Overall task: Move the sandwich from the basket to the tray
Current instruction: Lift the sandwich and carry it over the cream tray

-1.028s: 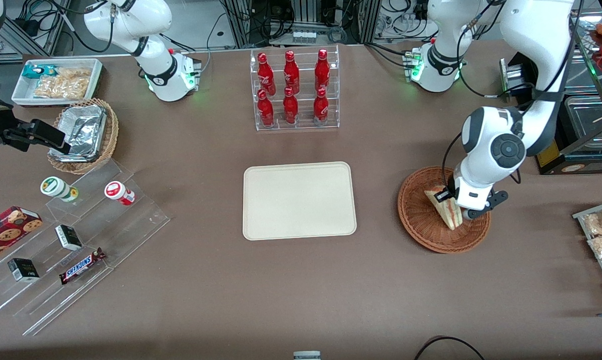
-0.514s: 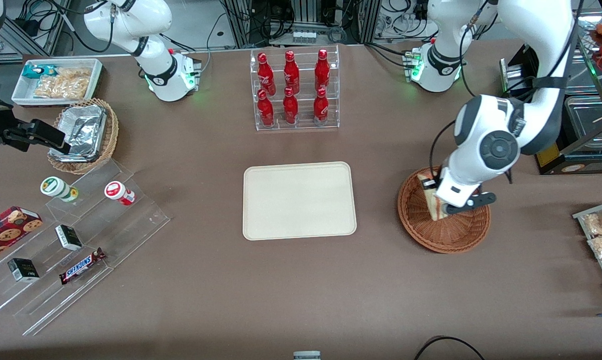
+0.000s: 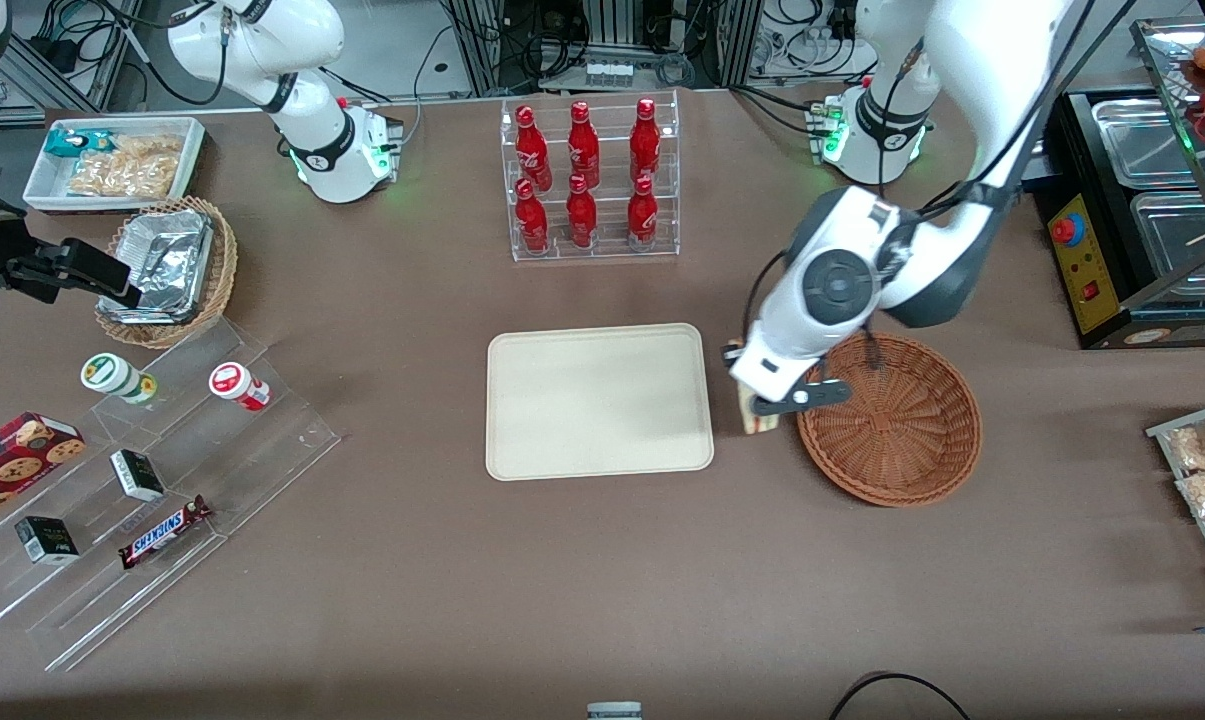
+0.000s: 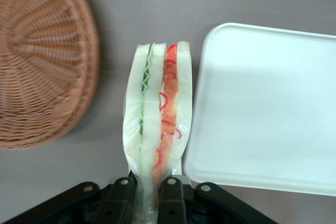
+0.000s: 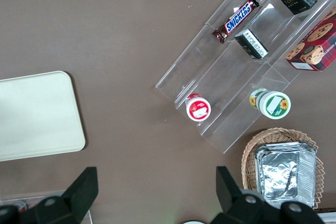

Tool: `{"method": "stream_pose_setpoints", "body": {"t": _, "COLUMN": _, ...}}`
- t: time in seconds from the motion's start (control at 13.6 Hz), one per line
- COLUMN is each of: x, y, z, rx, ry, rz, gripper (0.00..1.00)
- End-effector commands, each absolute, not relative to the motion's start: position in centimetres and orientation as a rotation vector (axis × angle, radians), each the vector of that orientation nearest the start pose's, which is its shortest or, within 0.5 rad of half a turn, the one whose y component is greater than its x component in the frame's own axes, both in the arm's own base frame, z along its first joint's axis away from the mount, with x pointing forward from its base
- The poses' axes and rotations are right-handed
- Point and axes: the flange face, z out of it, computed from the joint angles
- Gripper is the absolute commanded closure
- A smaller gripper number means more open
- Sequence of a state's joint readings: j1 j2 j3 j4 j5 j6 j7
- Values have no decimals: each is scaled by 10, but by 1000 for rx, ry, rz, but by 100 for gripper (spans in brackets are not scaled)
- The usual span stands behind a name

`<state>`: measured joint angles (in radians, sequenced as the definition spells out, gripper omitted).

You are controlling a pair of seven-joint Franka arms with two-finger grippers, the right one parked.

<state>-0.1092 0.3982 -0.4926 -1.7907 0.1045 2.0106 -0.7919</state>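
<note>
My gripper [image 4: 148, 192] is clamped on the sandwich [image 4: 157, 124], holding it above the strip of table between the basket [image 3: 892, 420] and the tray [image 3: 599, 400]. The tray's bare surface lies just beside the sandwich. The rack of red bottles [image 3: 590, 180] stands farther from the front camera, well apart.
</note>
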Motion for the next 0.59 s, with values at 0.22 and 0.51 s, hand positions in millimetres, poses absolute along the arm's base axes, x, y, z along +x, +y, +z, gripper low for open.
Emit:
{"method": "stream_pose_setpoints", "body": {"t": 0.22, "x": 533, "y": -450, "z": 314, "rx": -3107, "ry": -333, "rz": 151, "gripper": 96}}
{"method": "stream_pose_setpoints", "body": {"t": 0.51, "x": 516, "y": -502, "z": 293, "rx": -3196, "ry": -326, "rz": 121, "gripper": 96}}
